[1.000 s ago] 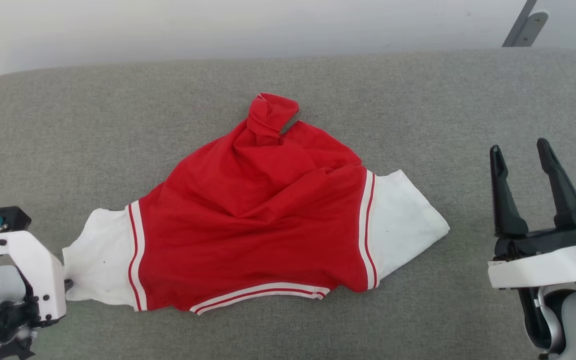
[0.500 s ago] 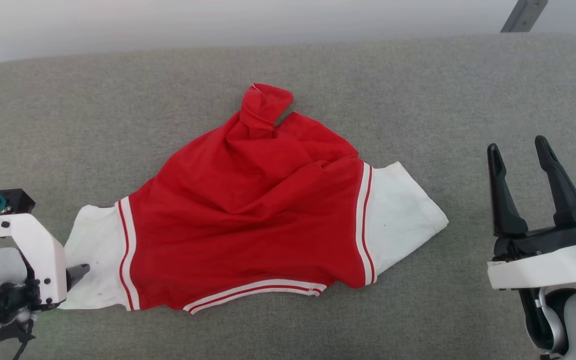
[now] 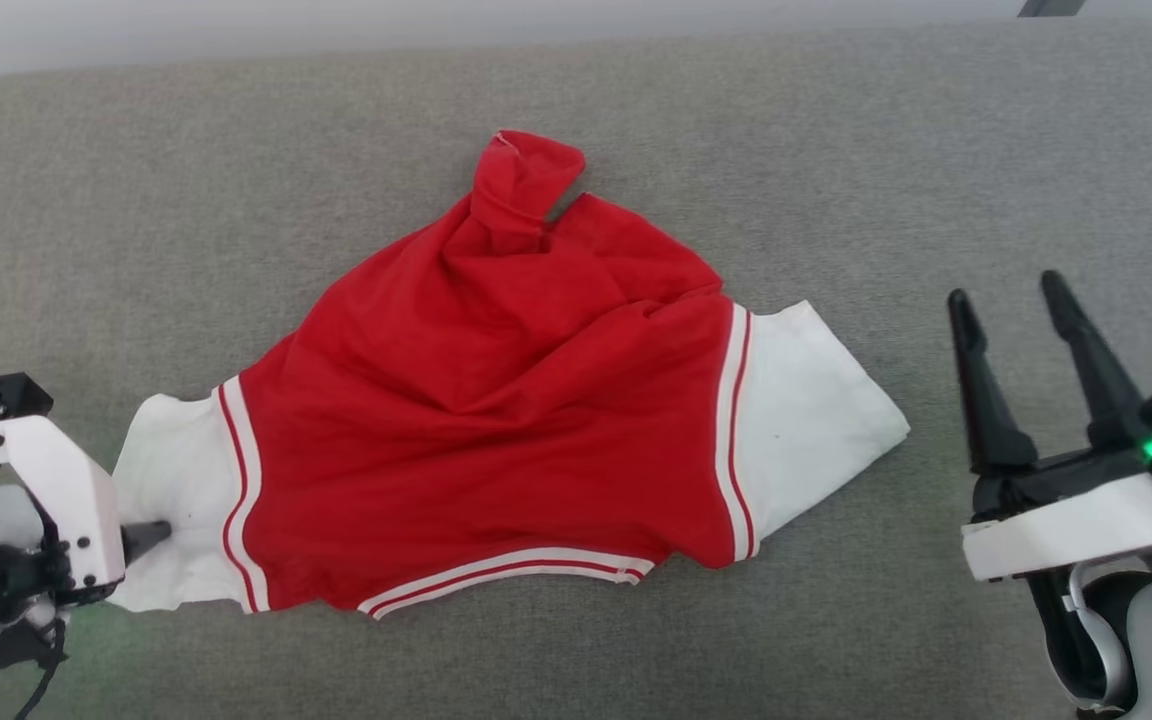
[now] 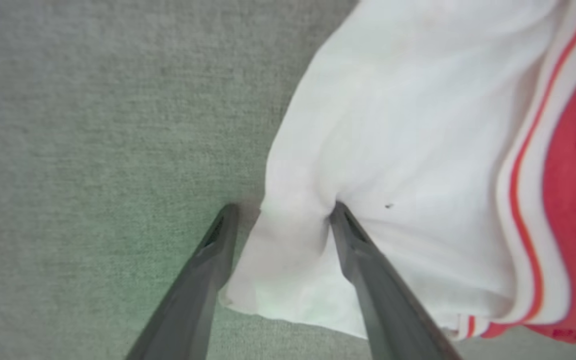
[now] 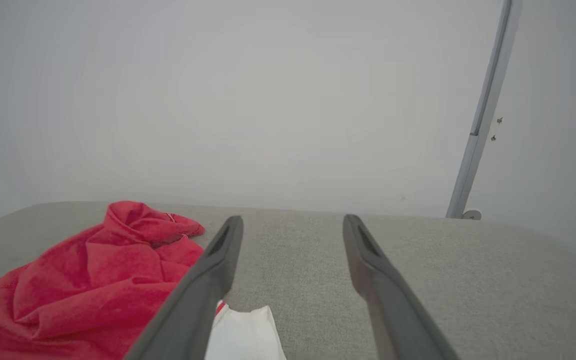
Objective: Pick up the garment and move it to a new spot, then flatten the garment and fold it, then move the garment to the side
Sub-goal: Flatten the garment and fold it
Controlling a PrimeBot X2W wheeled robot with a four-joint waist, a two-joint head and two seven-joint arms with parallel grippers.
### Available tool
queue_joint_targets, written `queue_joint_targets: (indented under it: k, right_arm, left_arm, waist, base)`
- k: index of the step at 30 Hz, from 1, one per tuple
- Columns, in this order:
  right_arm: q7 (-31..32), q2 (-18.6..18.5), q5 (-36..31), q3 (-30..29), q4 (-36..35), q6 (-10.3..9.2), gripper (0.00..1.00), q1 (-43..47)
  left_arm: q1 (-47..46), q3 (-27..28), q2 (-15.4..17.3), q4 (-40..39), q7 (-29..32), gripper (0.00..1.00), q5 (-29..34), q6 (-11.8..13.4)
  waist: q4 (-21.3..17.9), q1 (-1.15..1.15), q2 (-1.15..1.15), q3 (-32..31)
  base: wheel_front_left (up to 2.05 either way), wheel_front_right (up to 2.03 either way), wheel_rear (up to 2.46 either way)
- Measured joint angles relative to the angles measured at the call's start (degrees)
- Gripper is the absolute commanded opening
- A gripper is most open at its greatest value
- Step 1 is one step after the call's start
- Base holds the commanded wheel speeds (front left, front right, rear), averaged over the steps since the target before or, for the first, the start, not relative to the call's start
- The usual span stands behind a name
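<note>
White bracket (image 3: 66, 500) is hiding most of the left gripper (image 4: 284, 207) in the head view. The garment (image 3: 496, 420) is lying on the grey cushion (image 3: 236, 180), long axis left-right, twisted red end pointing away. Left gripper is standing wide astride its white cuff; right gripper (image 3: 1004, 290) is hovering wide, clear of the other cuff.

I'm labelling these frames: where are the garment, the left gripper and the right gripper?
garment (image 3: 496, 420), head view, red middle panel.
left gripper (image 4: 283, 207), left wrist view, midway between fingertips.
right gripper (image 3: 1004, 287), head view, midway between fingertips.
</note>
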Motion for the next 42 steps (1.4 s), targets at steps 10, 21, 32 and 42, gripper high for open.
queue_joint_targets:
  k: [10,21,32,42]
  right_arm:
    - [21.29,-7.68,7.37,5.59,5.6,0.0,1.0,-3.88]
    - [42.76,-14.97,13.4,12.88,14.37,0.0,1.0,-11.11]
    - [55.88,-15.85,21.0,16.69,20.06,-0.2,0.0,-17.39]
    - [54.55,-16.04,28.95,12.73,14.19,-0.18,0.0,-17.94]
  left_arm:
    - [-3.09,0.03,-4.24,2.35,-2.42,0.0,1.71,-3.43]
    - [-6.08,-0.15,-8.04,2.68,-3.45,0.0,2.96,-4.15]
    - [-6.92,-0.27,-10.58,4.34,-4.76,0.0,4.14,-5.41]
    - [-10.49,0.69,-10.44,-0.98,-5.36,0.0,4.98,-5.68]
  waist:
    - [3.11,0.0,0.0,1.99]
    - [7.51,0.0,0.0,4.18]
    - [9.74,0.0,0.0,4.54]
    - [9.57,0.0,-0.01,-0.76]
  base:
    - [0.0,0.0,0.0]
    - [0.0,0.0,0.0]
    - [0.0,0.0,0.0]
    - [0.0,0.0,0.0]
